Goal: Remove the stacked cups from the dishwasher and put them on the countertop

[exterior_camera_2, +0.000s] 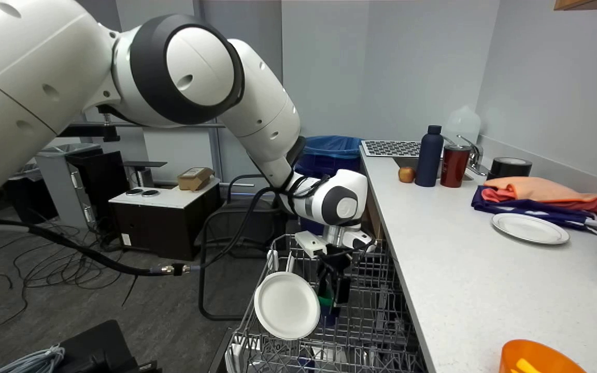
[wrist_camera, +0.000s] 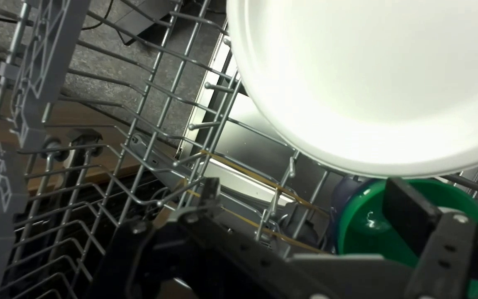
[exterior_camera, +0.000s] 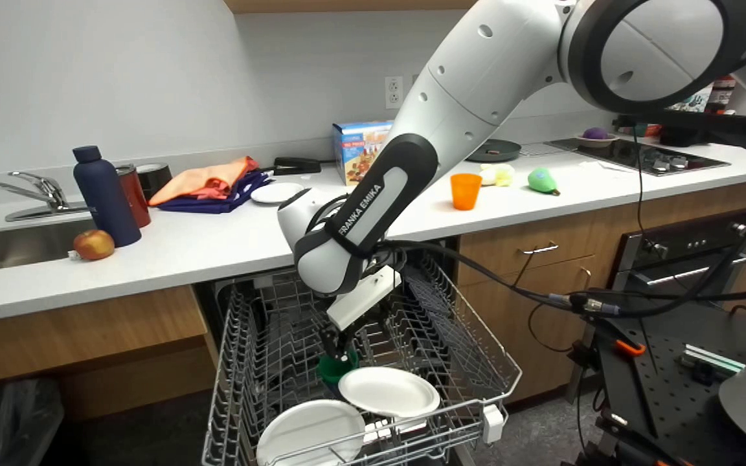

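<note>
The stacked cups [exterior_camera: 336, 370] stand in the dishwasher rack [exterior_camera: 463, 323], a green cup nested in a dark blue one. They also show in an exterior view [exterior_camera_2: 325, 301] and at the lower right of the wrist view [wrist_camera: 367, 220], mouth toward the camera. My gripper [exterior_camera: 342, 349] is down at the cups; it also shows in an exterior view [exterior_camera_2: 333, 290]. In the wrist view my gripper [wrist_camera: 309, 203] is open. One finger is over or inside the green cup's mouth; the other is outside, left of the cups. The white countertop [exterior_camera: 230, 239] runs behind the rack.
White plates [exterior_camera: 389, 391] [exterior_camera: 311, 430] stand in the rack beside the cups; one plate [wrist_camera: 367, 74] lies close to the cup rim. Wire tines [wrist_camera: 156, 83] surround the gripper. The countertop holds a blue bottle [exterior_camera: 106, 194], an orange cup [exterior_camera: 465, 191] and a plate [exterior_camera_2: 530, 228].
</note>
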Action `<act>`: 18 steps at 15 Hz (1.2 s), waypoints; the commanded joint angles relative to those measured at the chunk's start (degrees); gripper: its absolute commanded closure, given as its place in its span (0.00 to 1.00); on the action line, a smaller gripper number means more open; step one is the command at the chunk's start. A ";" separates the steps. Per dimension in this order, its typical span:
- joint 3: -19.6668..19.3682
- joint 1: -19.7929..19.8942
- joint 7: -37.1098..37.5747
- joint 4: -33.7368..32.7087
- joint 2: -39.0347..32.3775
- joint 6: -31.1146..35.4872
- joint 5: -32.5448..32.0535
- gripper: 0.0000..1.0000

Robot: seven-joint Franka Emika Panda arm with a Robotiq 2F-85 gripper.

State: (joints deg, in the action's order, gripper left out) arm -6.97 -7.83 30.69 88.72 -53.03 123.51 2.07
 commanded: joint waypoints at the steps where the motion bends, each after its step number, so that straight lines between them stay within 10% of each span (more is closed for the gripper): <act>1: -0.33 -0.27 1.64 -0.56 -0.25 0.41 0.25 0.00; 12: -1.72 -1.30 4.36 -0.41 -0.36 1.98 -1.22 0.00; 18: -0.98 0.53 3.35 -14.64 -9.45 0.11 -0.24 0.00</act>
State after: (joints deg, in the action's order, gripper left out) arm -7.89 -7.92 33.62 81.58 -57.99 124.97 1.97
